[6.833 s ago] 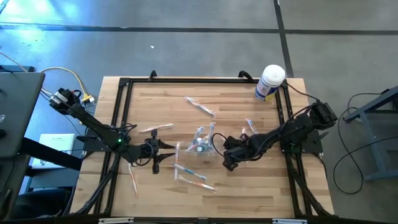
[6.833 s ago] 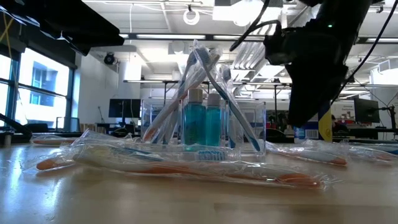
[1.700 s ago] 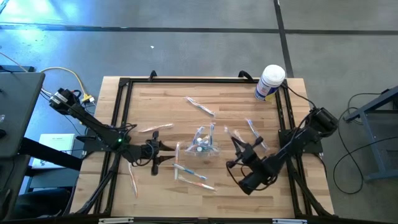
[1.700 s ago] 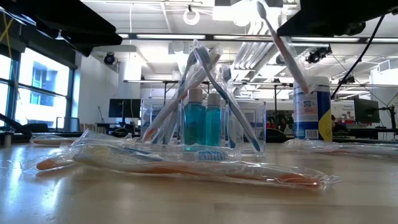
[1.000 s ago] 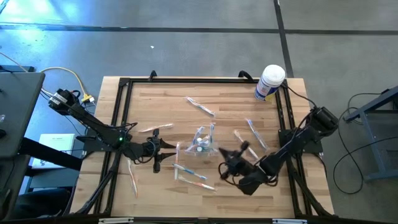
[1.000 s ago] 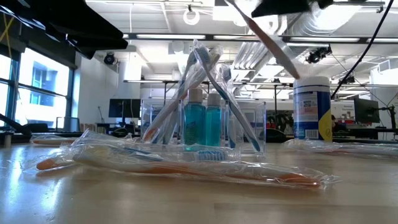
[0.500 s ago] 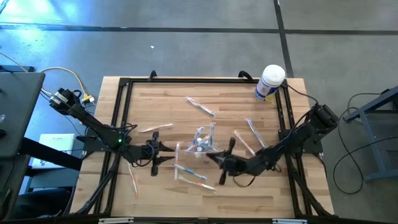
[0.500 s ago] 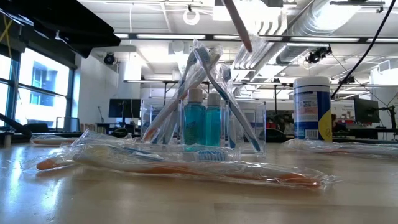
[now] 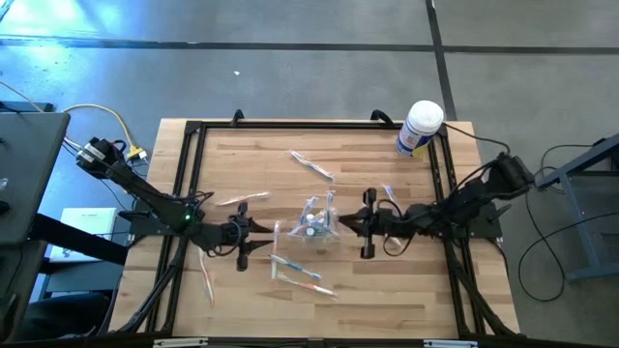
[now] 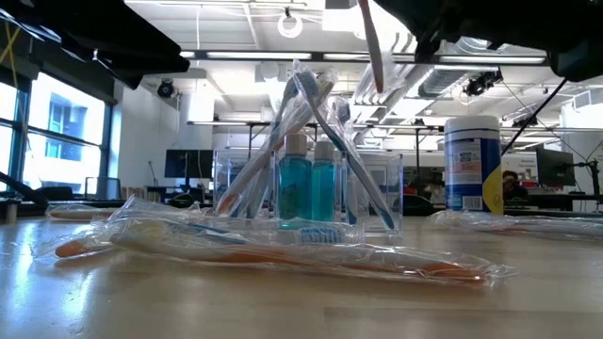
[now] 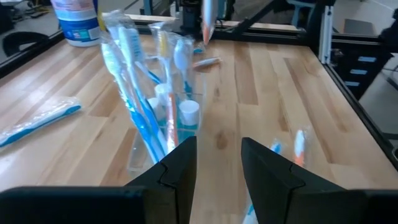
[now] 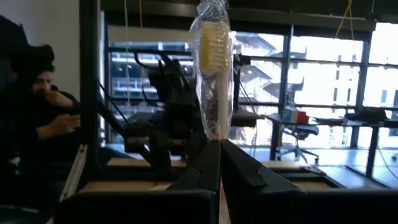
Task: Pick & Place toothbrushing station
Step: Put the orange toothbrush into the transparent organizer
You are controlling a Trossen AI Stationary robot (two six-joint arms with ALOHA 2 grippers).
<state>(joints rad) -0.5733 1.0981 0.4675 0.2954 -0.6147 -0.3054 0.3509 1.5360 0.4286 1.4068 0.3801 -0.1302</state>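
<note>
The toothbrushing station is a clear holder with several toothbrushes and two blue bottles standing in it; its base rests on the middle of the table. My left gripper waits open just to its left, and the station shows beyond its fingers. My right gripper hovers just right of the station, shut on a wrapped toothbrush. That toothbrush also shows above the station in the low view. My right gripper pinches the wrapped toothbrush's handle below the bristle head between its two fingers. The fingers come about level from the table's right side and lie across the brush. The brush stands nearly upright, bristle head up, lifted clear of the table.
A white canister with a blue label stands at the far right corner. Wrapped toothbrushes lie loose around the station, among them ones at the far side, the left and the near side. A person sits beyond the table.
My right gripper has swung from the near right of the station toward the far edge and turned to point level at the station. The held toothbrush has moved left with it and gone from slanting to nearly upright.
</note>
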